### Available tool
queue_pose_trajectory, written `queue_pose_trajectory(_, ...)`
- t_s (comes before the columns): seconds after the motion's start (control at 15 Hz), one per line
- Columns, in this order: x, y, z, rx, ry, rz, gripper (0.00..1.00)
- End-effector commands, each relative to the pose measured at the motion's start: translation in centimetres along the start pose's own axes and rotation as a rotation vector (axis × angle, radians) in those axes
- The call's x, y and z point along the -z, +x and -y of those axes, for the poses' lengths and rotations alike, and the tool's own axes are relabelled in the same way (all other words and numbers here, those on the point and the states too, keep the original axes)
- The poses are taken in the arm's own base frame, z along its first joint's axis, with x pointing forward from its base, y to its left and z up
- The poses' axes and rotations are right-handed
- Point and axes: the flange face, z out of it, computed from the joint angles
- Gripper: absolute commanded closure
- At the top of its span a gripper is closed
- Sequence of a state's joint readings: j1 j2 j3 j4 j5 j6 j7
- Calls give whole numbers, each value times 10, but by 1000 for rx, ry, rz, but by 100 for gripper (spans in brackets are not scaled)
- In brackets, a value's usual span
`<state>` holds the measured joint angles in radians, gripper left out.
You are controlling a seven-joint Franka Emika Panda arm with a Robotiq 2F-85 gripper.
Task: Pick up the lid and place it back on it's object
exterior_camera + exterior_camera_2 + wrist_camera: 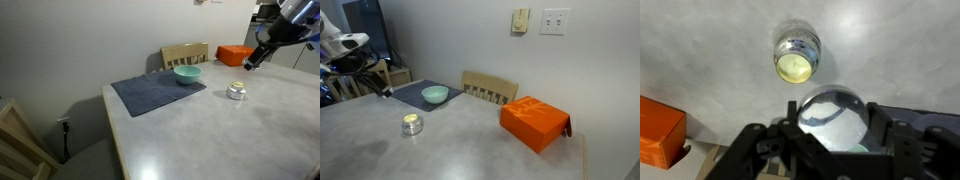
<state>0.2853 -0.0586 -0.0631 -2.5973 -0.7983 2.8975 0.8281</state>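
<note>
My gripper [832, 125] is shut on a round clear glass lid [832, 118], held above the grey table. Beyond it in the wrist view stands a small open glass jar [797, 55] with yellowish contents. The jar shows in both exterior views [236, 92] [412, 124], standing on the table. In an exterior view my gripper [249, 62] hangs above and behind the jar; in an exterior view [382, 88] it is up and left of it. The lid is too small to make out in the exterior views.
A teal bowl [187, 74] [435, 95] sits on a dark blue cloth mat [157, 93] [412, 94]. An orange box [534, 122] [658, 135] [235, 54] lies on the table. A wooden chair [186, 54] [490, 88] stands at the table's edge.
</note>
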Motion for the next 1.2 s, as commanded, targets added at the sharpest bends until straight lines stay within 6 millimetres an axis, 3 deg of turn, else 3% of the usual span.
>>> queue_pose_trajectory(0.0,-9,3,-2,-39,6,30,56)
queue_pose_trajectory(0.4,-18,19,-9,-241,114,62,56)
queue_pose_trajectory(0.8,-5,27,-36,-461,121,89,56)
queue_pose_trajectory(1.13,-17,28,-54,-619,165,200,56)
